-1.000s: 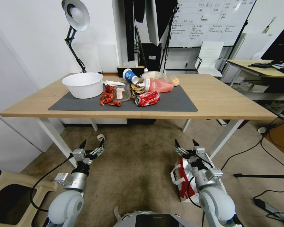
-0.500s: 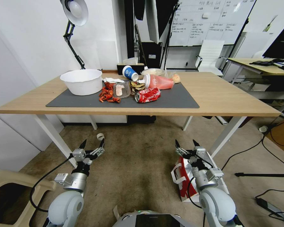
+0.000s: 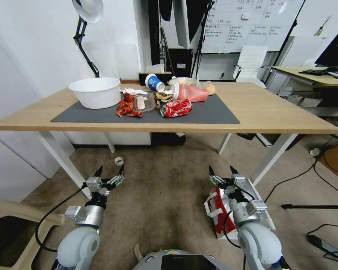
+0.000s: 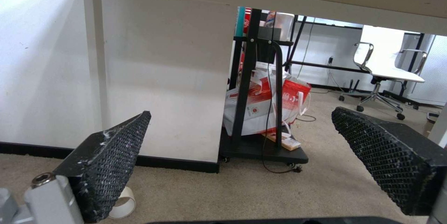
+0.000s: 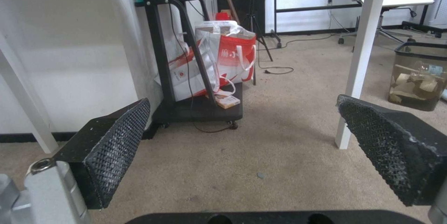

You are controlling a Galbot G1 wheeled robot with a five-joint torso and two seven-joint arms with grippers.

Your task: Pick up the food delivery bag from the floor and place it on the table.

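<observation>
The view has crept nearer the table (image 3: 259,112), whose front edge now sits higher. Both arms hang low over open carpet: left end effector (image 3: 109,173) released, right end effector (image 3: 223,172) released, just above the food delivery bag (image 3: 218,210) on the floor beside the table's right leg; contact seems unlikely, though the arm hides it.

Left end effector (image 4: 240,147) gaping over carpet — tape roll (image 4: 122,203) beside one finger
</observation>
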